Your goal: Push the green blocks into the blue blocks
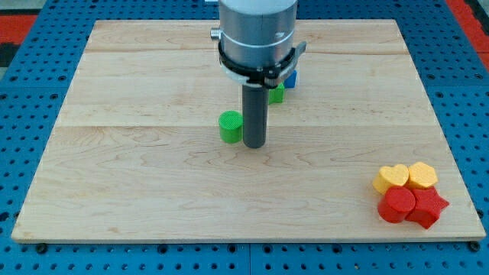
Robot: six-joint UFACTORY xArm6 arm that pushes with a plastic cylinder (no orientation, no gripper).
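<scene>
A green cylinder block (pixel 230 126) stands near the middle of the wooden board (pixel 153 168). My tip (pixel 254 144) rests on the board just to its right, almost touching it. A second green block (pixel 276 93) shows partly behind the rod, above and right of the tip. A blue block (pixel 291 77) peeks out right behind the arm's body, touching or nearly touching that second green block. Most of both is hidden by the arm.
At the board's bottom right lies a cluster: a yellow heart (pixel 391 178), a yellow hexagon (pixel 422 175), a red cylinder (pixel 396 205) and a red star (pixel 428 208). A blue pegboard (pixel 30 92) surrounds the board.
</scene>
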